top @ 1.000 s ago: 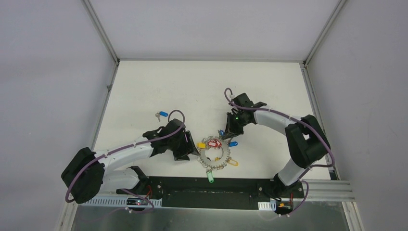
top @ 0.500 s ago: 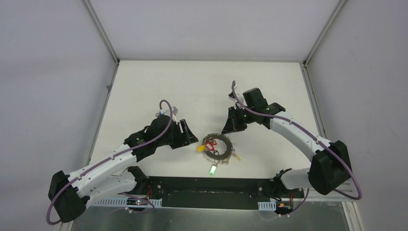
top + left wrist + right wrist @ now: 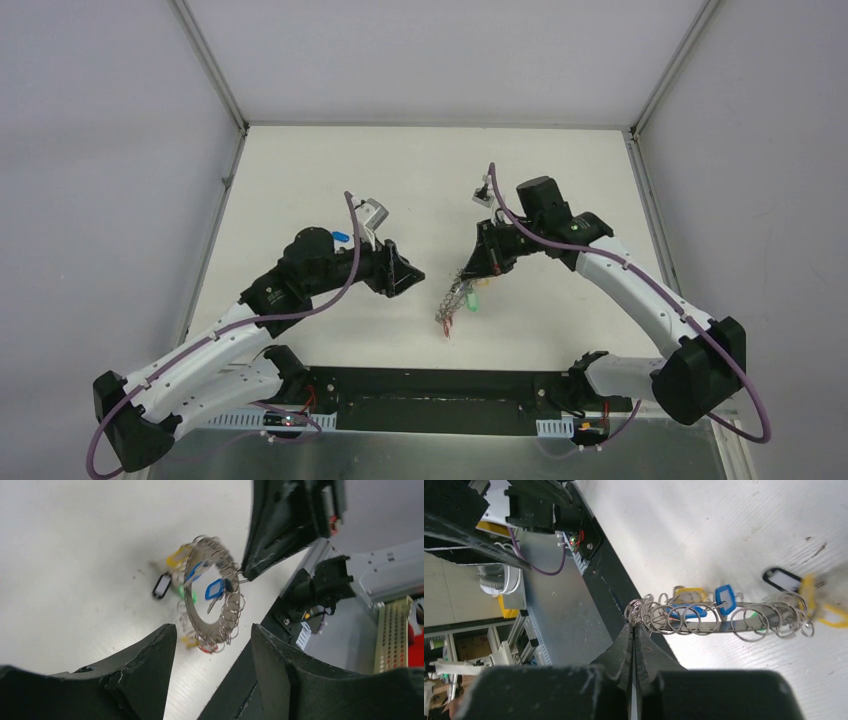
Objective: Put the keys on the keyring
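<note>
My right gripper (image 3: 480, 262) is shut on the edge of the keyring (image 3: 455, 298), a silvery loop hung with many small rings and tagged keys. The loop dangles off the table from its fingertips (image 3: 634, 625). In the right wrist view the keyring (image 3: 724, 619) carries blue (image 3: 725, 598), yellow (image 3: 689, 595) and black-framed (image 3: 781, 578) tags. My left gripper (image 3: 408, 273) is open, raised to the left of the loop and facing it; the keyring (image 3: 212, 600) hangs beyond its gap (image 3: 212, 640). A loose blue-tagged key (image 3: 342, 237) peeks out behind the left arm.
The black base rail (image 3: 430, 385) runs along the table's near edge below the hanging loop. Grey walls and metal frame posts (image 3: 212, 70) enclose the white table (image 3: 420, 170) on three sides.
My right gripper has lifted the keyring off the table; it now hangs edge-on. My left arm has risen and swung toward the back, now partly covering the loose blue key.
</note>
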`<state>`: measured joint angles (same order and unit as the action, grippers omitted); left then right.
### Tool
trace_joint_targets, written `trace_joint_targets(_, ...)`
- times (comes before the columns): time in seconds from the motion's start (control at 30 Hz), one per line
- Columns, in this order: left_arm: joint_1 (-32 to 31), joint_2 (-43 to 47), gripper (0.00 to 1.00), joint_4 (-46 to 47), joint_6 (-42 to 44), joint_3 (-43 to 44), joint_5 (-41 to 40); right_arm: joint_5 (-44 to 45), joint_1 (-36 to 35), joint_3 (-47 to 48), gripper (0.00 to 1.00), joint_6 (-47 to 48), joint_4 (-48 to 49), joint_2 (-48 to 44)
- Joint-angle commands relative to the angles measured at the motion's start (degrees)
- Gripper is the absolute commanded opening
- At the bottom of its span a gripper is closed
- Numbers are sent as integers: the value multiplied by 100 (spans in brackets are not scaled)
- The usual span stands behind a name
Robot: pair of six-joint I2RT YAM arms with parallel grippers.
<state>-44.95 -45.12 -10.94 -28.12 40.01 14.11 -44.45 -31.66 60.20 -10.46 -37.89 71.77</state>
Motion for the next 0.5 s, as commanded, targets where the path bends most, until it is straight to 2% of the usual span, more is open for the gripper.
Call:
trace_joint_targets(0.0, 11, -111, 57, 1418, 1533, 180, 1500, -701, -29, 305, 0, 363, -156, -300)
trace_joint_targets(0.1, 10, -337, 55, 1747, 1989, 257, 2120, -919, -26, 291, 0, 405, -151, -373)
trace_joint_targets(0.23, -54, -672, 45, 1997, 2449, 370, 2777, -1215, -33, 217, 0, 433, -21, -506)
trace_joint_targets(0.47, -461, -959, 32, 2069, 3282, 440, 2956, -1663, -34, 138, 0, 537, 10, -646)
